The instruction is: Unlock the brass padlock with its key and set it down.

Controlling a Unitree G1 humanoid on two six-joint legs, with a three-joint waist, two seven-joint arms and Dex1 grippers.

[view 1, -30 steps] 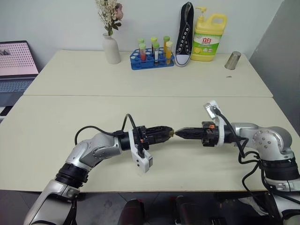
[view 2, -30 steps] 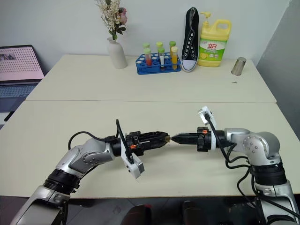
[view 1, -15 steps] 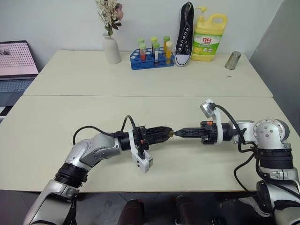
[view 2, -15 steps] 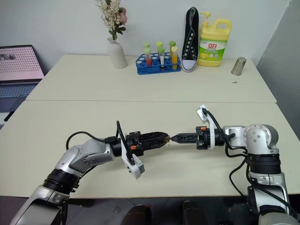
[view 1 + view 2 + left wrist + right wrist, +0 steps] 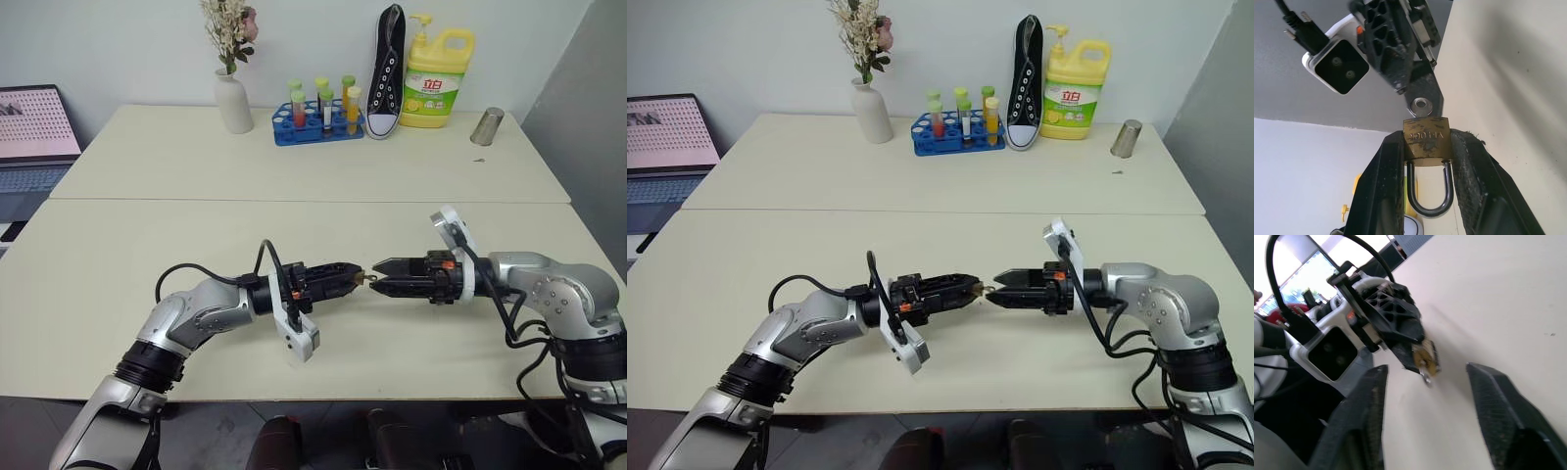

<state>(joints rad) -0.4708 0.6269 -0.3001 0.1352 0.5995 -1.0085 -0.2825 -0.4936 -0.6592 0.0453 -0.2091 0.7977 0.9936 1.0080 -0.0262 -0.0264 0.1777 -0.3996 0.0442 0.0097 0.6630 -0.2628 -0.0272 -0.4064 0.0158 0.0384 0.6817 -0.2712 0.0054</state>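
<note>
Left pincer (image 5: 355, 275): I see it clenched on the small golden-brass padlock with the thin silver U-shaped shackle (image 5: 1426, 142); its two black fingers (image 5: 1385, 182) press the lock body from both sides; it points level toward my right arm, above the pale tabletop (image 5: 294, 166)

Padlock: held in the air between the two arms, off the tabletop; the shackle loop runs back between the left fingers; a small silver key head with a round hole (image 5: 1421, 104) sticks out of the body's far end, toward the other arm

Right pincer (image 5: 380, 275): released; its fingers (image 5: 1501, 416) stand apart on either side of the key end, tips just beside it; I cannot tell whether they touch it

Far edge of the tabletop: a white vase of dried flowers (image 5: 233, 101); a blue rack of coloured test tubes (image 5: 318, 116); a black sneaker standing on end (image 5: 386, 73); a yellow detergent bottle (image 5: 435, 78); a small metal cup (image 5: 486, 126)

Beyond the tabletop on my left: an open laptop (image 5: 34, 132)
</note>
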